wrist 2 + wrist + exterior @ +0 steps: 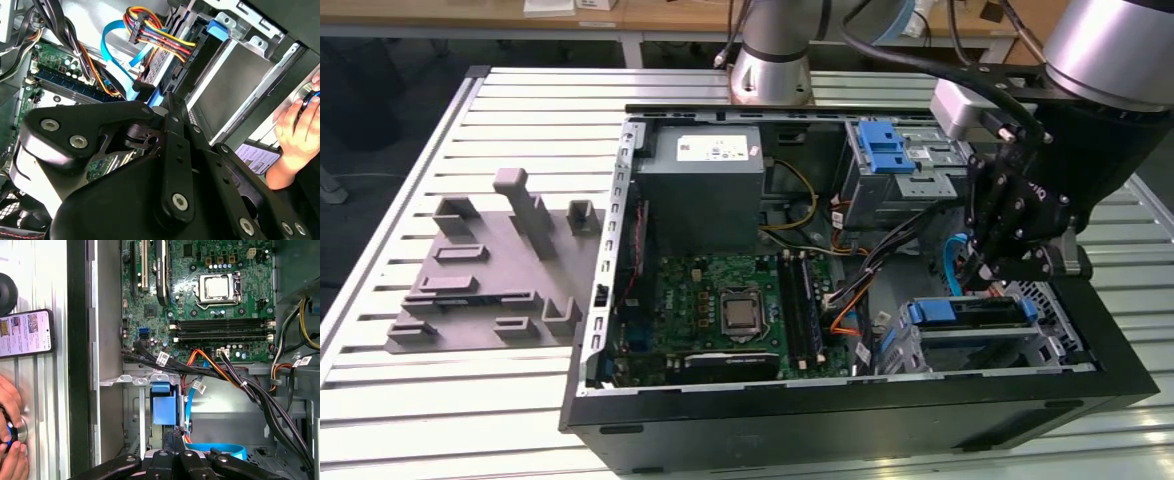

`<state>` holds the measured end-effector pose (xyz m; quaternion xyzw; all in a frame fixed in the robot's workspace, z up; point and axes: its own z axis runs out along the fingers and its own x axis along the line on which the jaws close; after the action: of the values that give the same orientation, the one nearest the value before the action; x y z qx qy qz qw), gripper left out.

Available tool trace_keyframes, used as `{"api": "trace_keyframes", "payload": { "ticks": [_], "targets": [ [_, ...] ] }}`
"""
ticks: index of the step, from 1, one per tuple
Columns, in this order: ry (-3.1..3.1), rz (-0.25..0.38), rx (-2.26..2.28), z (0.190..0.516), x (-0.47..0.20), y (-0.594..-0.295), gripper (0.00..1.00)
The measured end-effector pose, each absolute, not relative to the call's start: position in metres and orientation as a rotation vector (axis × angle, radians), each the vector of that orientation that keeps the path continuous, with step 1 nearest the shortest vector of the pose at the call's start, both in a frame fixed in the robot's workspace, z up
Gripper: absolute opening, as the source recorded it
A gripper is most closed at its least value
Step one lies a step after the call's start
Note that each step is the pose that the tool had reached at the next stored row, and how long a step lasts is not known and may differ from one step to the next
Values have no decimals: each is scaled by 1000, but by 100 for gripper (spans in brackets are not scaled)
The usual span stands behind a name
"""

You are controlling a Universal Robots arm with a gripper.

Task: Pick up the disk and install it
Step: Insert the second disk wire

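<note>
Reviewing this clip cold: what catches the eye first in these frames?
An open computer case lies on a slatted table, its green motherboard exposed. The black gripper reaches down into the drive bay area at the exterior view's right, near a blue latch. In the first wrist view, a person's hand and a lit phone sit on the table beside the case.

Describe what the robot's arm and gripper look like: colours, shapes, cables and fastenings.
The arm is made of rounded silver-grey tubes with black joint sections; black cables loop along it. The gripper is matte black, built from flat linked bars pinned with silver screws seen in the second wrist view.
</note>
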<state>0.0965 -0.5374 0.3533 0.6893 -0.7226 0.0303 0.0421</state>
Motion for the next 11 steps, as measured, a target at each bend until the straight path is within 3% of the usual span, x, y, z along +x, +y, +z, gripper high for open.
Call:
{"api": "trace_keyframes", "payload": {
  "ticks": [11],
  "targets": [
    [-2212, 91, 2110, 370, 96, -537, 11]
  ]
}}
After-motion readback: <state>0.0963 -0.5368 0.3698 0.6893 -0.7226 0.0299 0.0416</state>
